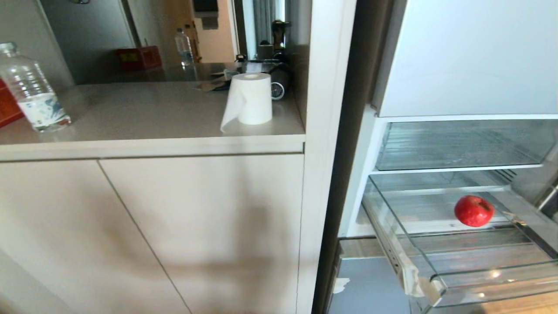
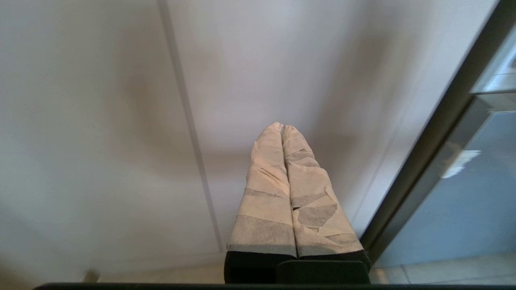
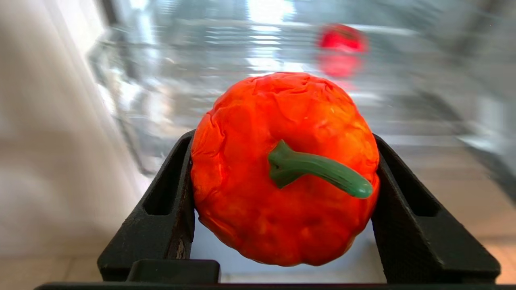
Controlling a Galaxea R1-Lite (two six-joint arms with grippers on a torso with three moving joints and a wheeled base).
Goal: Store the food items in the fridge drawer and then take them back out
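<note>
Your right hand (image 3: 284,177) is clamped on the orange-red fruit (image 3: 282,169): its two black fingers (image 3: 165,205) press the fruit's sides, and the dark green stem (image 3: 314,171) faces the wrist camera. Neither arm shows in the head view, so you cannot place that hand there. From the right wrist, the fruit hangs in front of the clear fridge drawer (image 3: 225,52), with the red apple (image 3: 342,38) blurred beyond it at about 1 o'clock from the fruit.

In the head view, you see the fridge drawer (image 1: 492,279) pulled out at roughly 4 o'clock, with white tape (image 1: 418,283) at its near left corner. The red apple (image 1: 474,210) sits toward the rear of the drawer, at about 3 o'clock in the view, well apart from the taped corner. A glass shelf (image 1: 457,146) lies above it.

Your left hand (image 2: 283,129) has its paper-wrapped fingers (image 2: 266,193) pressed together with nothing between them, pointing at the pale cabinet door (image 2: 100,121) beside the fridge's dark edge.

On the worktop (image 1: 144,113), at 11 o'clock in the head view, stands a roll of paper towel (image 1: 250,104), and a water bottle (image 1: 32,93) stands at 9 o'clock near the left edge.
</note>
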